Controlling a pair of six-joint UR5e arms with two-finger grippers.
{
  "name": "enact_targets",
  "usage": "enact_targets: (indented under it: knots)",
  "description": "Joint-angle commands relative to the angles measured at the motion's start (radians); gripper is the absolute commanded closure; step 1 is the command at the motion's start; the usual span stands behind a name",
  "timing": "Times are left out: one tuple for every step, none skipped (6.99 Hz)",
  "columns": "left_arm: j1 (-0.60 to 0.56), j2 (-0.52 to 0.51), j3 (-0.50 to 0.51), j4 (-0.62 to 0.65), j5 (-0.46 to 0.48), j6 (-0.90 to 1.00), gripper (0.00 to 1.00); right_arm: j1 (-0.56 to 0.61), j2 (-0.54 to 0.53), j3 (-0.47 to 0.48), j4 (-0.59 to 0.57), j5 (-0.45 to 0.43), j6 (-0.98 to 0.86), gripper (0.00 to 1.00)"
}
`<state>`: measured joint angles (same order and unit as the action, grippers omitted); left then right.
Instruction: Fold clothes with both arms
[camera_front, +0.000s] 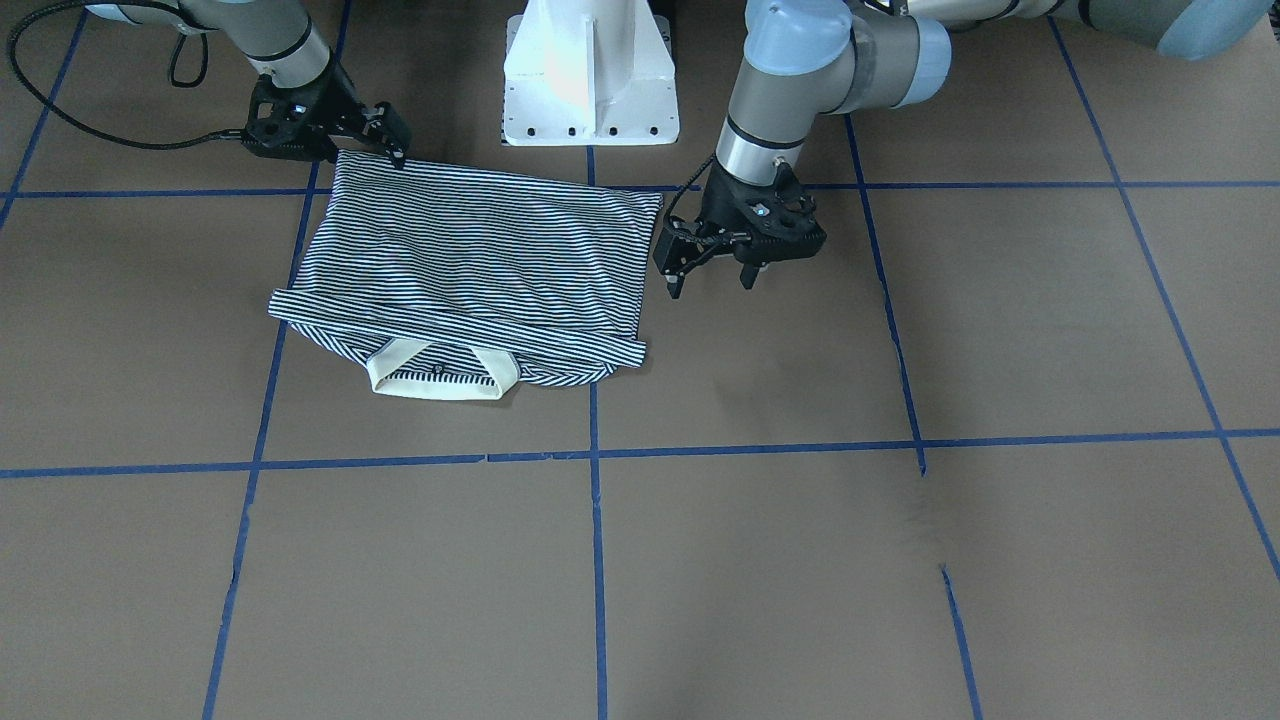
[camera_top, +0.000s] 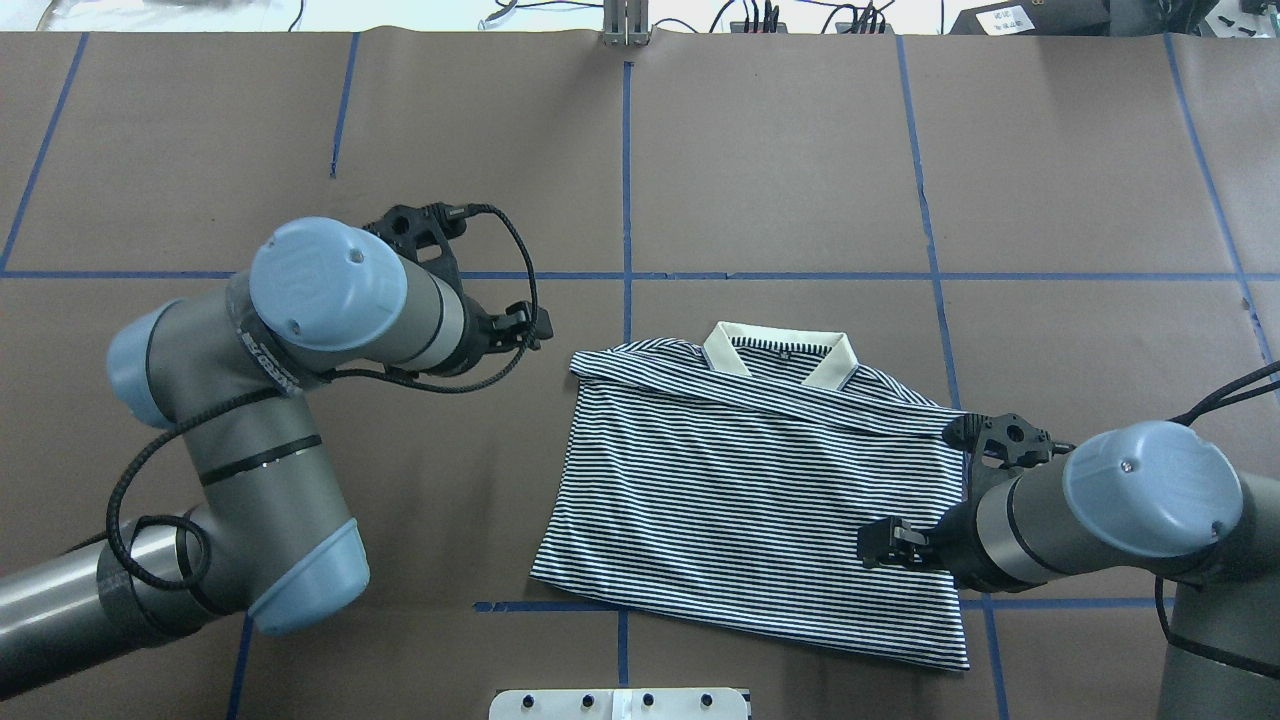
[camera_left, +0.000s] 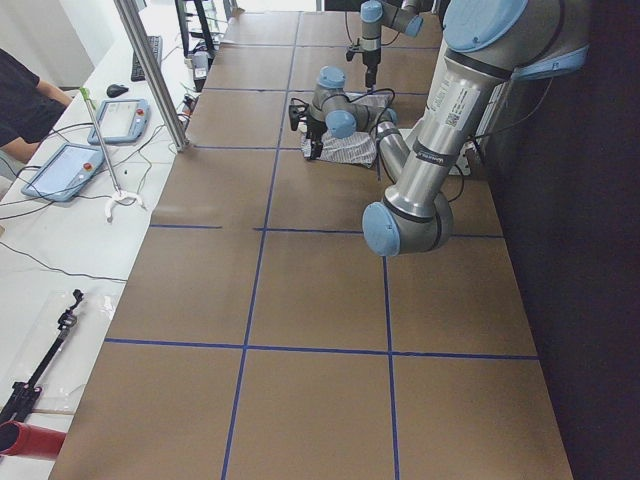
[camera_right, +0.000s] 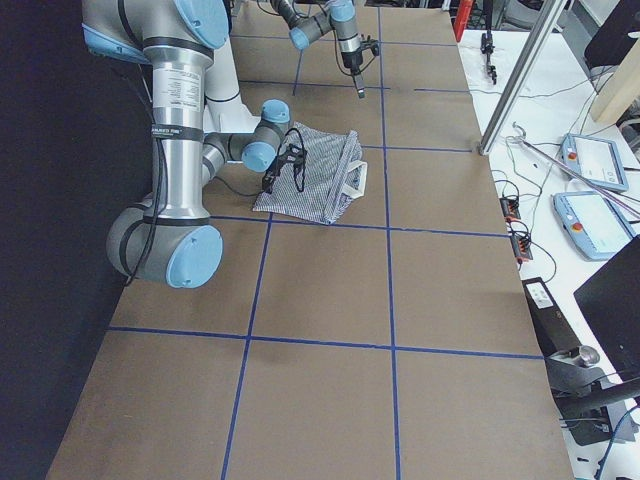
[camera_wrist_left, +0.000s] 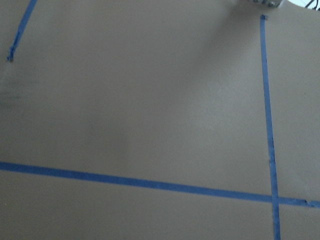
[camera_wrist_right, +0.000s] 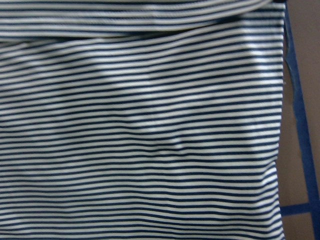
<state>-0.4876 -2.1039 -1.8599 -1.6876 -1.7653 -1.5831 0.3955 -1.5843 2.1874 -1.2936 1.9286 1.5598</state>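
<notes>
The left gripper (camera_front: 711, 280) has its two black fingers spread wide and empty. It points down at the table (camera_front: 1000, 330), just beside the side edge of the polo shirt (camera_front: 470, 270) and apart from it. The right gripper (camera_front: 398, 148) has its fingertips at the shirt's hem corner nearest the robot; they are open and raised above the cloth, and the overhead view shows them beside the wrist. The shirt is soft knit with thin navy-and-white stripes, folded into a rough rectangle with its sleeves turned in. It is lightly rippled across the middle, and its cream collar (camera_top: 780, 355) lies flat on the side away from the robot. It sits on the robot's right half of the table, one side edge close to the centre tape line (camera_top: 626, 200). The table is matt brown, gridded with blue tape. The left arm (camera_top: 290, 400) is silver-grey tube with light blue joint caps. It comes in low, doubles back at the elbow and reaches its wrist toward the shirt, with a black cable (camera_top: 510, 250) looping over it. The right arm (camera_top: 1120, 510) lies low across the shirt's hem side, its wrist turned inward over the cloth. A white pedestal (camera_front: 590, 80) stands between the arms.
</notes>
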Motion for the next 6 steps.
enact_targets:
  knots:
    - [0.210,0.007,-0.021,0.069,0.073,-0.313,0.00,0.142,0.116,-0.003,0.007,0.060,0.000,0.00]
    - [0.295,0.015,-0.015,0.075,0.085,-0.386,0.00,0.170,0.125,-0.003,0.011,0.063,0.000,0.00]
    - [0.328,0.012,-0.002,0.074,0.105,-0.431,0.00,0.183,0.127,-0.002,0.016,0.063,0.000,0.00]
    - [0.331,0.010,-0.002,0.075,0.106,-0.437,0.02,0.183,0.127,-0.002,0.016,0.052,0.000,0.00]
    - [0.330,0.007,-0.002,0.075,0.106,-0.440,0.04,0.187,0.127,-0.002,0.016,0.052,0.000,0.00]
    - [0.317,0.007,-0.002,0.074,0.107,-0.433,0.04,0.187,0.127,-0.003,0.016,0.052,0.000,0.00]
